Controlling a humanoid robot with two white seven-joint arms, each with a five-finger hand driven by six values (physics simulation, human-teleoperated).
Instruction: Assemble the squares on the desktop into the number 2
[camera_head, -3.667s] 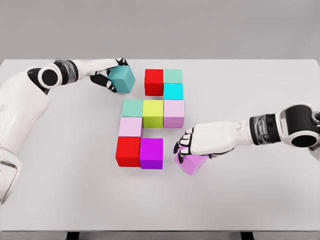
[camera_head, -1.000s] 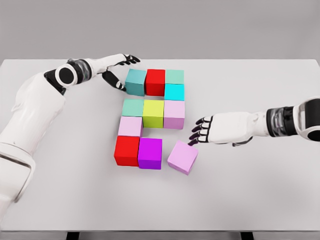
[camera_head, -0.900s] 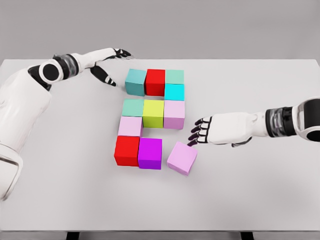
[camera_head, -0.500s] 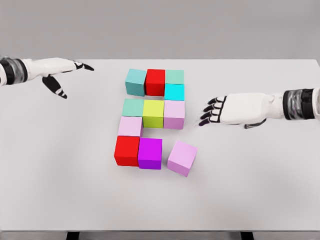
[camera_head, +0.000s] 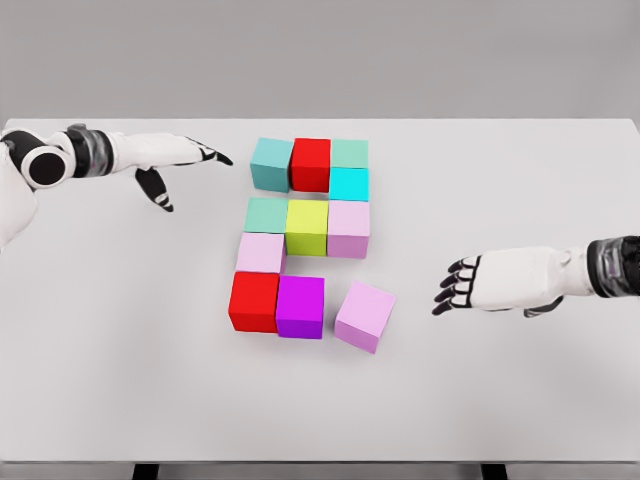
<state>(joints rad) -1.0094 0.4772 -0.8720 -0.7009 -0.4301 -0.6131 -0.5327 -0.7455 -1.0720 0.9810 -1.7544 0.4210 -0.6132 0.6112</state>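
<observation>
Item: block figure, centre of the white bench (camera_head: 520, 400). Top row: teal block (camera_head: 271, 164), red block (camera_head: 311, 164), pale green block (camera_head: 348, 153), with a cyan block (camera_head: 348, 184) just below it. Middle row: mint block (camera_head: 266, 215), yellow-green block (camera_head: 306, 226), lilac block (camera_head: 348, 228). A pale pink block (camera_head: 261, 253) links down to the bottom row: large red block (camera_head: 255, 301), magenta block (camera_head: 300, 306).

Outlier: pink block (camera_head: 365, 315), skewed, a small gap from the magenta block; the digit's foot looks unfinished.

Hands: left hand (camera_head: 172, 160) up left, fingers spread, holding nothing. Right hand (camera_head: 478, 285) right of the pink block, apart from it, fingers loosely released, holding nothing.

Risk: judged that a push on the skewed block could turn it further or shove the magenta block and the row out of line.

Room: open bench on every side, edges well away.
</observation>
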